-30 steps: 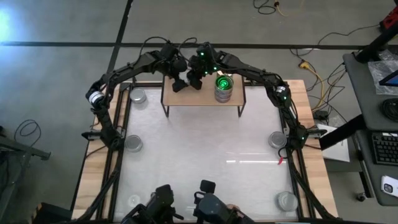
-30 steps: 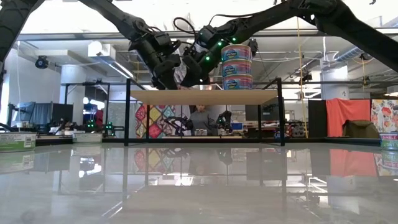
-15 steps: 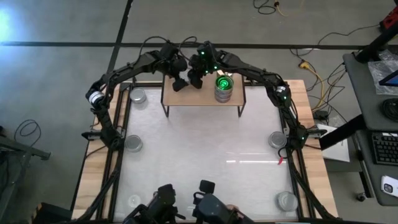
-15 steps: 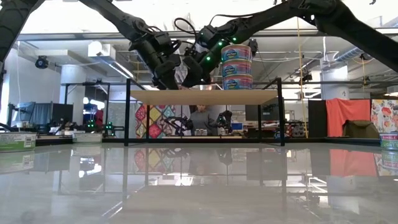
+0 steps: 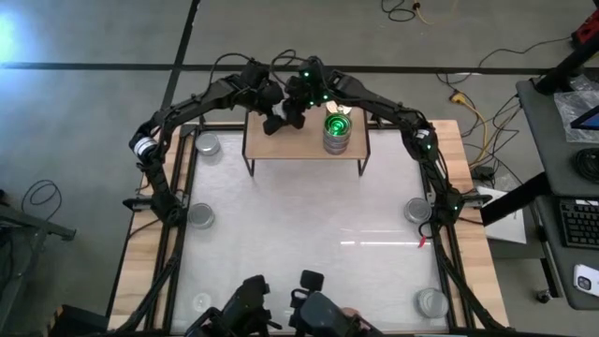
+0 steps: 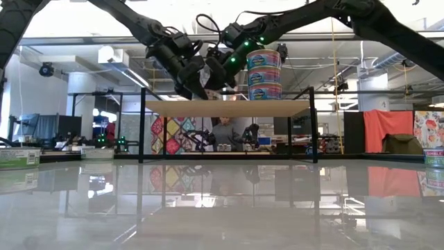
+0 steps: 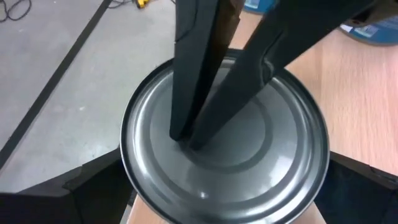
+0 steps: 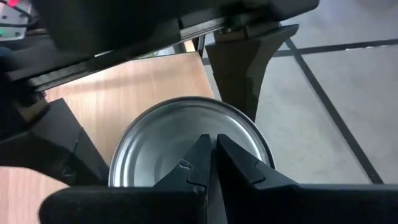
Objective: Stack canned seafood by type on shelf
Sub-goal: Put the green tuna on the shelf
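Both grippers meet above the far left part of the shelf (image 5: 304, 145). Left gripper (image 7: 217, 186) has its fingers spread wide on either side of a silver-topped tin (image 7: 224, 140), which sits at the shelf's far edge; whether the pads touch its wall cannot be told. Right gripper (image 8: 213, 152) has its fingers pressed together, tips resting on the tin's lid.

To the right on the shelf stands a stack of three tins (image 6: 264, 73) with blue and pink labels, its top lit green in the high view.

Loose tins lie on the table (image 5: 309, 234): one at the far left (image 5: 207, 144), one at the left edge (image 5: 200, 216), one at the right edge (image 5: 417, 210) and one at the near right corner (image 5: 431, 301).
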Robot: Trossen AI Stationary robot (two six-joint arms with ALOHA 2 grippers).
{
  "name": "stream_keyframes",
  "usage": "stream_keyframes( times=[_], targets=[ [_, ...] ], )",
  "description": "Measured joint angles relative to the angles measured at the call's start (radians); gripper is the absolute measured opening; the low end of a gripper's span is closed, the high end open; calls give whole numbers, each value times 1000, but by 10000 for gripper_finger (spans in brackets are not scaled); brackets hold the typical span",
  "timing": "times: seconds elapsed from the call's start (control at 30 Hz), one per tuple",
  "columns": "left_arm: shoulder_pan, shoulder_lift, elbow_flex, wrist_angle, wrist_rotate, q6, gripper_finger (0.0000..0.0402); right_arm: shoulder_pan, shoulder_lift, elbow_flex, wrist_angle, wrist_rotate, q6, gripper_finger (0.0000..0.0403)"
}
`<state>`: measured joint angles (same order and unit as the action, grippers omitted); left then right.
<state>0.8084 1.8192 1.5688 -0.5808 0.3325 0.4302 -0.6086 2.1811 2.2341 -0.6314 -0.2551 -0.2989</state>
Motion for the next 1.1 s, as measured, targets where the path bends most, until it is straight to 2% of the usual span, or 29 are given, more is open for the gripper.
stream_keyframes(
  times=[0.17,0.4,0.6,0.9,1.1],
  targets=[
    [-2,5,-1,9,22,-4,397,-1,-1,0,-23,-4,0,18],
    [-3,31,-1,24,29,-14,370,-1,-2,-2,-49,-3,0,18],
    [-3,37,-1,53,58,-22,394,-1,-2,-2,-66,-3,-8,18],
    [-3,38,-4,59,75,-22,395,-2,-4,-3,-110,-6,-31,18],
    [-3,38,-42,132,81,-32,394,-1,-4,-2,-129,20,-34,18]
  ],
)
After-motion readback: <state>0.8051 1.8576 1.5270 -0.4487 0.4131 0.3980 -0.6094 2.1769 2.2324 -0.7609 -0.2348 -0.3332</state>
